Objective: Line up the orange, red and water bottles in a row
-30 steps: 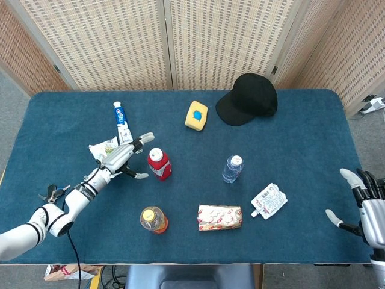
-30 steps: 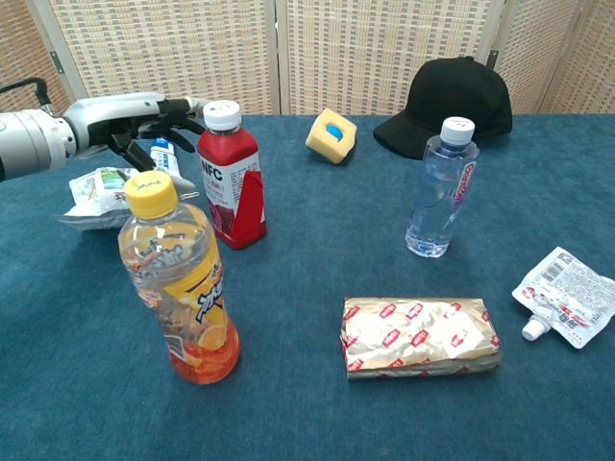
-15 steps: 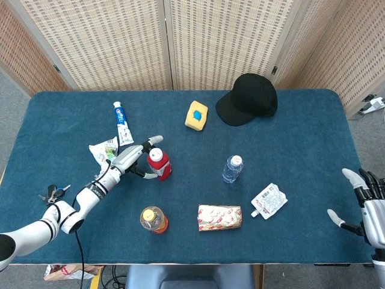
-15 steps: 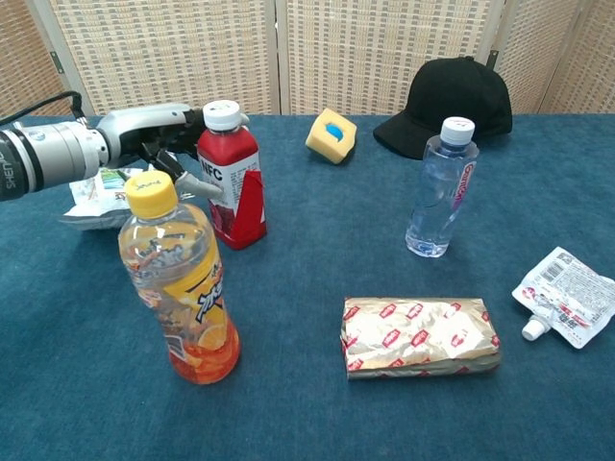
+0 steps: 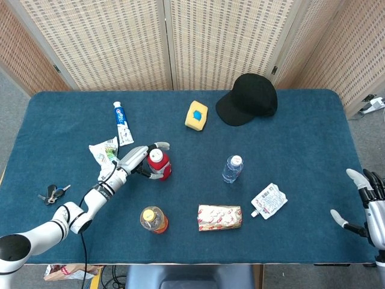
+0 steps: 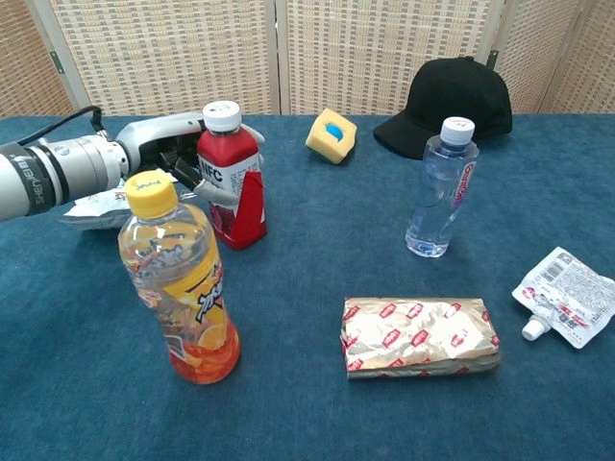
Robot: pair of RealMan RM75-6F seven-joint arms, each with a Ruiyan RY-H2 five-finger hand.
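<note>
The left hand (image 5: 139, 159) wrapped its fingers (image 6: 213, 189) around the upright red bottle (image 5: 159, 164), gripping it left of centre on the blue surface (image 5: 301, 132). The orange bottle (image 5: 153, 219) stood nearer the front edge, the water bottle (image 5: 232, 169) well to the right. The right hand (image 5: 370, 201) hung empty, fingers spread, off the surface's right edge.

— Any print you can read?
— "NFC" in dark letters on the red bottle (image 6: 231, 182), facing 6 o'clock. Lettering on the water bottle (image 6: 437, 192) and orange bottle (image 6: 183, 288) is too small to read.
</note>
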